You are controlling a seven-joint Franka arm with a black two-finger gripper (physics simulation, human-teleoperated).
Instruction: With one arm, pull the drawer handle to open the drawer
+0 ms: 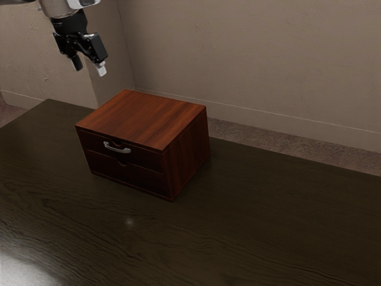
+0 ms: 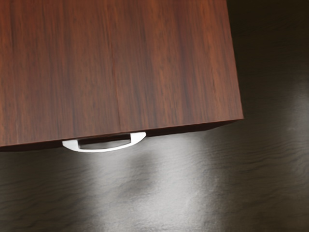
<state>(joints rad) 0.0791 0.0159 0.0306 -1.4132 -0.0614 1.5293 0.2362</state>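
Fingers (image 1: 100, 63) apart, high above the cabinet (image 1: 146, 113) — free air down to the handle (image 2: 104, 144), proud of the front edge

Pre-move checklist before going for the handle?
1. Gripper open: ok, fingers apart, nothing between them.
2. Handle in sight: ok, also in the wrist view.
3. Handle unblocked: ok, nothing in front of it.
4. Gripper at handle: not ok, it hangs high above the cabinet.
5. Drawer start state: ok, shut, front flush.
6. Finger room behind handle: ok, a gap shows there.
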